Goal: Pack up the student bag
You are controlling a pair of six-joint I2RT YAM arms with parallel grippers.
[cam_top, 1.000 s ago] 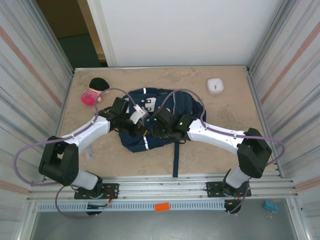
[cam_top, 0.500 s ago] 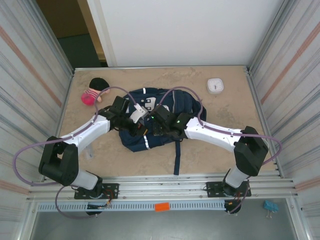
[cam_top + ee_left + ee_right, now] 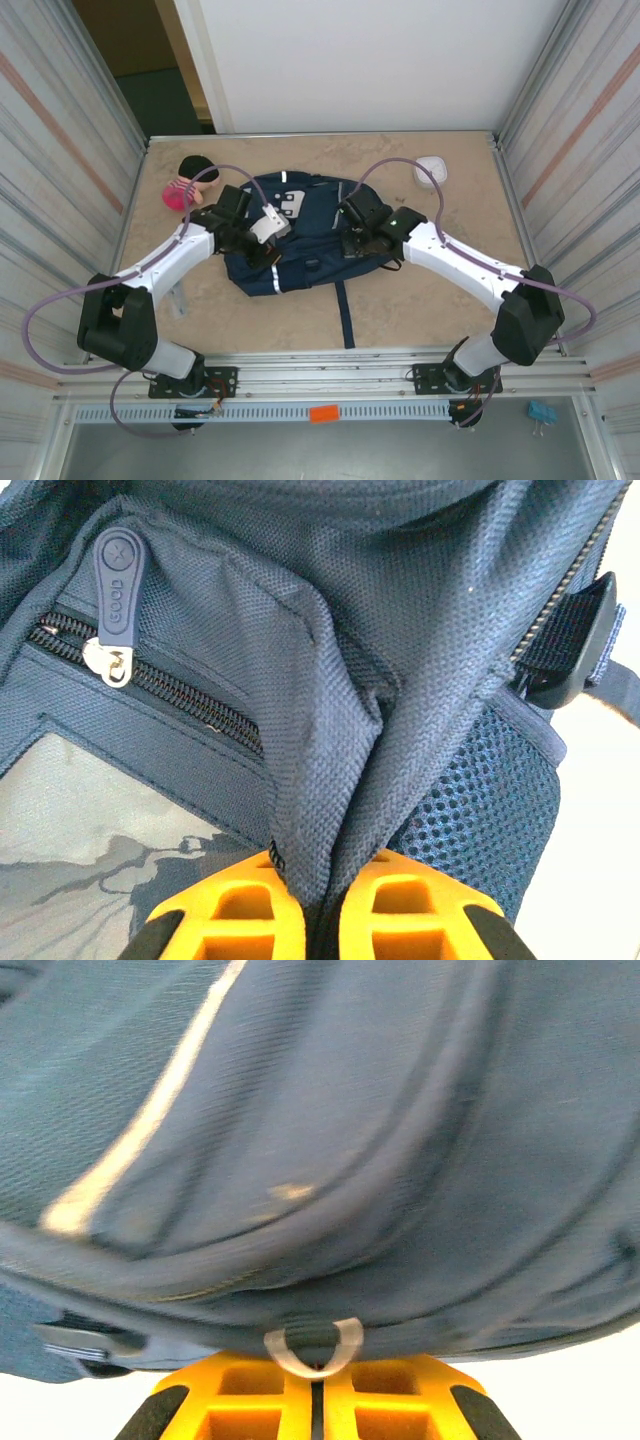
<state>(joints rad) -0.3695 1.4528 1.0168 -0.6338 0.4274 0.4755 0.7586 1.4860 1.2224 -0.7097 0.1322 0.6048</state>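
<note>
Nearest me, a dark strap (image 3: 343, 315) trails across the sandy desk (image 3: 440, 315) toward the arm bases. Behind it the student bag (image 3: 315, 250) lies flat in the middle of the desk, with an arm reaching in over it from each side. From overhead, the arms cover the spots where they meet the fabric, so the grips are hard to make out there.

The wrist cameras settle it. The left tool (image 3: 318, 905) is clamped on a raised fold of navy cloth, its orange pads (image 3: 410, 875) squeezing the fold just beside a mesh side pocket (image 3: 470, 810). Beyond lie a zip pull (image 3: 118, 570), a clear window panel (image 3: 80, 820) and a black buckle (image 3: 580, 645), whose strap is cut off at the frame edge.

The right tool (image 3: 315, 1400) is closed, pads together, with a small pale loop (image 3: 313, 1345) on the bag's edge pinched at their tips. That picture is blurred, and a white stripe (image 3: 150, 1110) is about all else I can pick out.

At the far left a pink toy with a black top (image 3: 186, 183) sits near the bag. At the far right a white round thing (image 3: 432, 170), partly behind a cable, lies well apart.
</note>
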